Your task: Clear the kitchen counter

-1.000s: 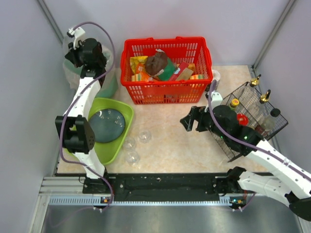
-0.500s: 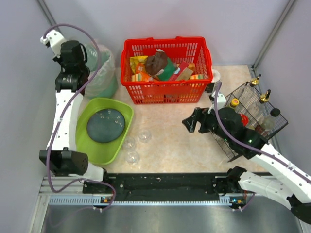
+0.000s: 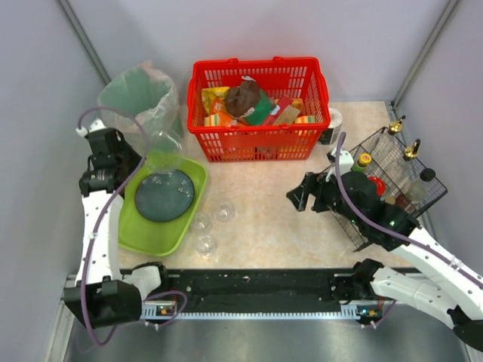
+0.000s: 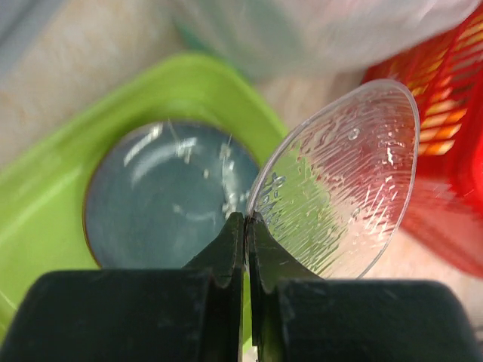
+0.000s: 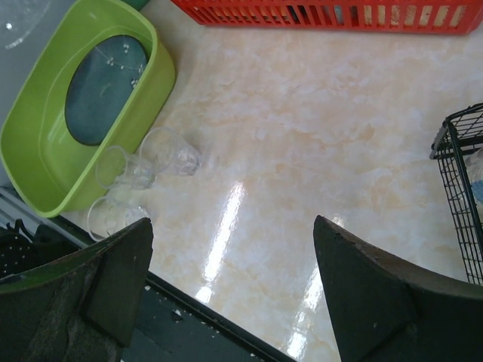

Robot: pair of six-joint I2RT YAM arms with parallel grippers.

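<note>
- Left pincer [image 4: 245, 230], clamped on a clear plastic dish [image 4: 339, 181], has swung back from the bin [image 3: 136, 94] to above the green tray [image 3: 151, 237].
- Right pincer [image 5: 230, 226] hangs wide over the table [image 5: 302, 128]; three cups [image 5: 170, 151] lie there beside the tray, so clearing is unfinished.

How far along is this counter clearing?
Partly done. The basket already holds food packets and the tray a dark plate. The left jaws pinch a clear dish by the tray. Three cups sit on the counter; the right jaws hang open, empty.
</note>
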